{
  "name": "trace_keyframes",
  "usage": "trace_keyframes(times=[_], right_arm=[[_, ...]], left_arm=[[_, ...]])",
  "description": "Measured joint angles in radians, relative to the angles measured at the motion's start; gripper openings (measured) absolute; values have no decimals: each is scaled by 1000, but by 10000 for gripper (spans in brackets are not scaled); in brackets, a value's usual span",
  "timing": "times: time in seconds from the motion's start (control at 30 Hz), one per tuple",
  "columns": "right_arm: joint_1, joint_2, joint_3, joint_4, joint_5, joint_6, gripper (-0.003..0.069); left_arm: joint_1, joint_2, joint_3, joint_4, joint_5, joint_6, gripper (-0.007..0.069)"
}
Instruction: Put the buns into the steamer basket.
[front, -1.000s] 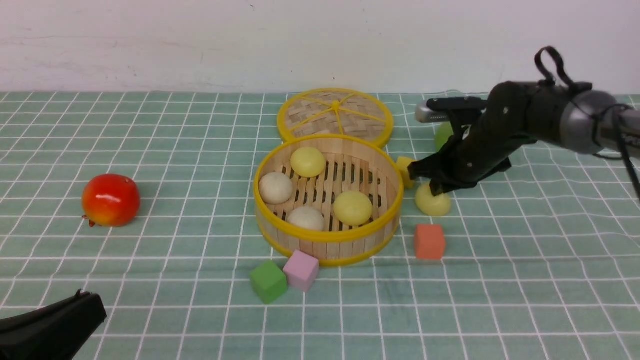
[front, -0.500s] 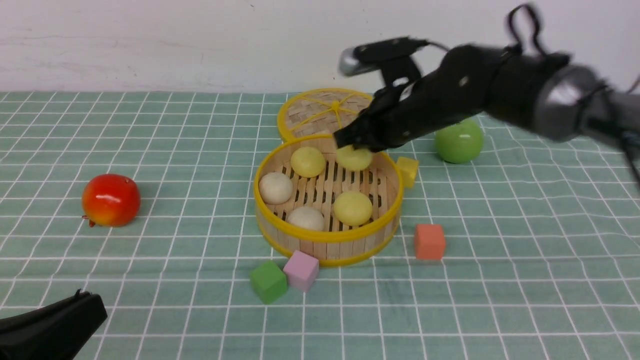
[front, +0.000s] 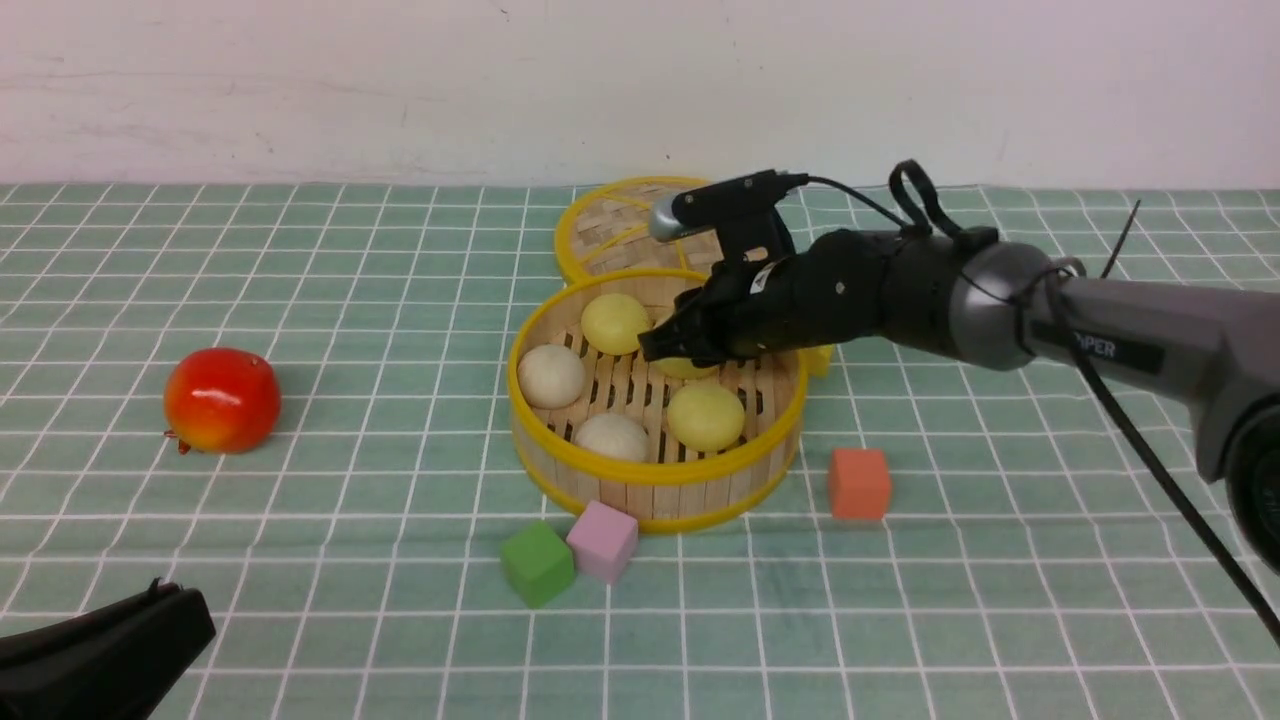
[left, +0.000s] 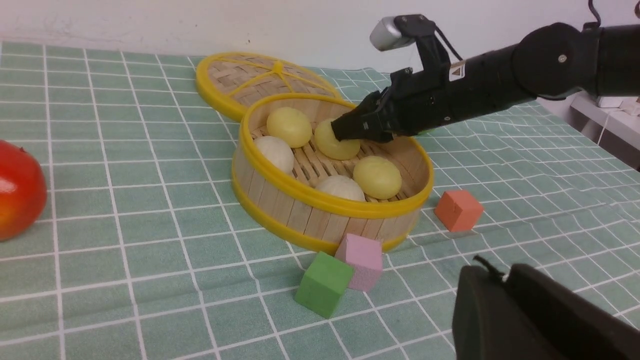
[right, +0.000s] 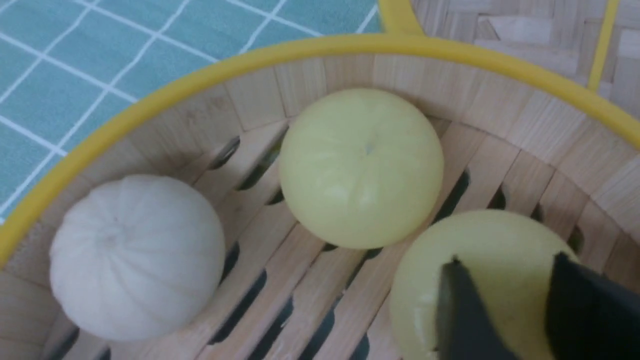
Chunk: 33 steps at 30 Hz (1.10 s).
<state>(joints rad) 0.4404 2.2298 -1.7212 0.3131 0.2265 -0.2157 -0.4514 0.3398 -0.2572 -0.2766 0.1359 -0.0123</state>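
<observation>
The steamer basket (front: 655, 478) stands mid-table with four buns lying in it: a pale yellow one (front: 614, 322), an off-white one (front: 551, 375), an off-white one (front: 611, 437) and a pale yellow one (front: 705, 416). My right gripper (front: 668, 348) reaches down inside the basket and is opening around a fifth, pale yellow bun (left: 336, 145). In the right wrist view the fingers (right: 462, 310) straddle this bun (right: 480, 240), low over the slats beside a yellow bun (right: 361, 167) and a white bun (right: 136, 255). My left gripper (left: 500, 280) is shut and empty, at the near left.
The woven lid (front: 610, 235) lies behind the basket. A red fruit (front: 221, 400) sits far left. A green cube (front: 537, 562) and a pink cube (front: 603, 540) lie at the basket's front, and an orange cube (front: 859, 483) lies to its right. My right arm hides the green apple.
My right gripper lifted the yellow bun from the cloth right of the basket, carried it left over the rim and lowered it inside. The left arm has not moved.
</observation>
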Motion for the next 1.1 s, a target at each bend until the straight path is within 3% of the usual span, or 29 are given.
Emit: trace_keyframes(times=[0.07, 0.1, 0.17, 0.3, 0.4, 0.5, 0.63, 0.77, 0.87, 1.1], right_arm=[[0, -23, 0, 0, 30, 0, 395], [0, -27, 0, -1, 35, 0, 404], [-1, -106, 1, -16, 146, 0, 492], [-12, -275, 1, -58, 407, 28, 506], [-25, -421, 11, -124, 694, 95, 441], [-27, -560, 89, -200, 893, 174, 319], [-27, -743, 274, -247, 951, 259, 138], [-27, -901, 425, -252, 952, 305, 20], [-27, -990, 505, -244, 985, 314, -19], [-27, -1120, 548, -239, 1022, 314, -20]], left_arm=[[0, 0, 0, 0, 0, 0, 57], [0, 0, 0, 0, 0, 0, 57], [0, 0, 0, 0, 0, 0, 57], [0, 0, 0, 0, 0, 0, 59], [0, 0, 0, 0, 0, 0, 62], [0, 0, 0, 0, 0, 0, 68], [0, 0, 0, 0, 0, 0, 73], [0, 0, 0, 0, 0, 0, 77], [0, 0, 0, 0, 0, 0, 81], [0, 0, 0, 0, 0, 0, 90]])
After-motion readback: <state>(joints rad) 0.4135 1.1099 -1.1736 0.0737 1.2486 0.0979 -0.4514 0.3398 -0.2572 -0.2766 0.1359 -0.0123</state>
